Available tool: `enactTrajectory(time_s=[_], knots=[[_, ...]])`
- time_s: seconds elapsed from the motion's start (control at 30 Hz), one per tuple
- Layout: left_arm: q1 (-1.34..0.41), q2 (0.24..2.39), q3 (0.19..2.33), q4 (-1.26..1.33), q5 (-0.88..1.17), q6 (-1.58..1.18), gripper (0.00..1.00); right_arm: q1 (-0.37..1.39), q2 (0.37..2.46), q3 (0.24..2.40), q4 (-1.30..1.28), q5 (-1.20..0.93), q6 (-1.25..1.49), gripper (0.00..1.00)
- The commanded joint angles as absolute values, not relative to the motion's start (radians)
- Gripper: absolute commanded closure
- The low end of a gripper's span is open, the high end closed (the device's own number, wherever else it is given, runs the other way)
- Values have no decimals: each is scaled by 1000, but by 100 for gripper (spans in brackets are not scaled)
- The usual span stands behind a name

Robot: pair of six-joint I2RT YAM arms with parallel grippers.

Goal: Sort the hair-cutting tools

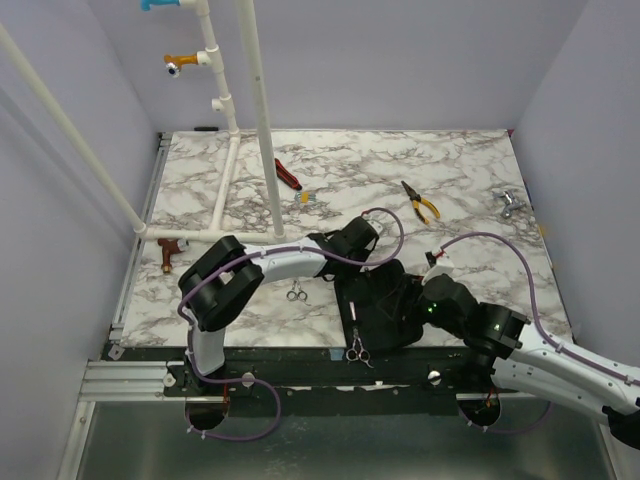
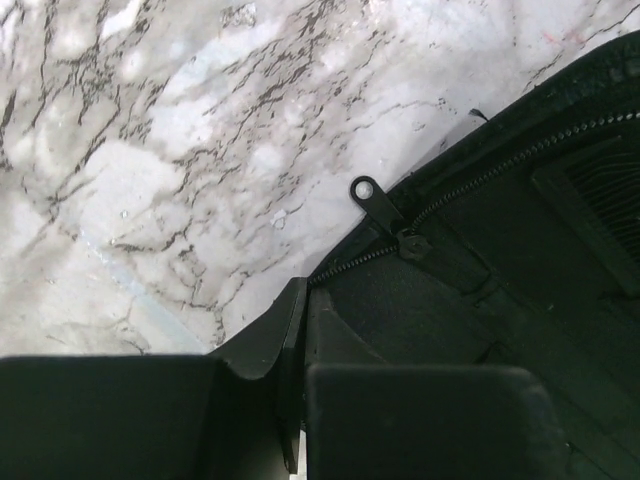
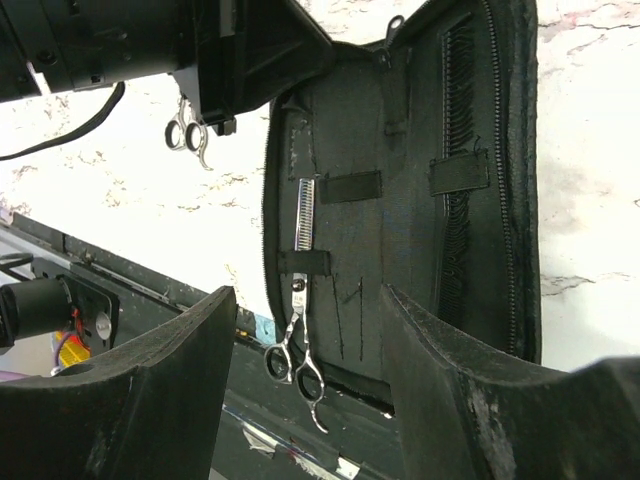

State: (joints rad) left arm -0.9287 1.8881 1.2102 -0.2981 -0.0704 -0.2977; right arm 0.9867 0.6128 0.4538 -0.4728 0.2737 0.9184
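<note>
A black zip case [image 1: 385, 300] lies open near the table's front edge. One pair of silver scissors [image 3: 302, 300] is tucked under an elastic strap inside it, its rings [image 1: 358, 351] hanging past the case's near rim. A second pair of silver scissors [image 1: 296, 292] lies on the marble left of the case and also shows in the right wrist view [image 3: 188, 133]. My left gripper [image 2: 300, 370] is shut on the case's edge at its far left corner [image 1: 335, 243], beside the zip pull [image 2: 385, 212]. My right gripper [image 3: 310, 380] hovers open over the case's right side, nothing between its fingers.
Yellow-handled pliers [image 1: 421, 202] and a red-and-black-handled tool [image 1: 287, 174] lie at the back of the marble table [image 1: 480, 170]. A white pipe frame [image 1: 262, 120] stands at the back left. A small metal piece [image 1: 508, 204] sits at the right edge.
</note>
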Motion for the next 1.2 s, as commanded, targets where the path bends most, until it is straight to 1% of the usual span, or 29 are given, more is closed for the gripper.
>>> enactTrajectory(time_s=[0.0,0.17,0.37,0.53,0.7,0.83,1.0,1.07,1.17], knots=[[-924,1812,1115,-276,-113,-395,100,983,616,474,-477,259,909,38],[-898,1699,988,-260,-218,-582,100,984,631,457,-445,262,906,38],[-887,1583,845,-278,-343,-872,100,984,713,455,-402,301,901,38],[-887,1529,758,-239,-351,-1028,100,984,762,448,-420,392,933,38],[-887,1528,717,-193,-336,-1154,100,983,795,444,-417,464,973,38],[-890,1516,695,-142,-309,-1181,100,983,850,465,-467,528,1044,38],[-890,1492,701,-156,-322,-1131,100,984,869,444,-482,543,1113,36],[-887,1485,704,-156,-321,-1100,94,983,880,433,-482,543,1130,35],[-881,1478,700,-154,-325,-1073,92,984,893,456,-527,550,1167,35]])
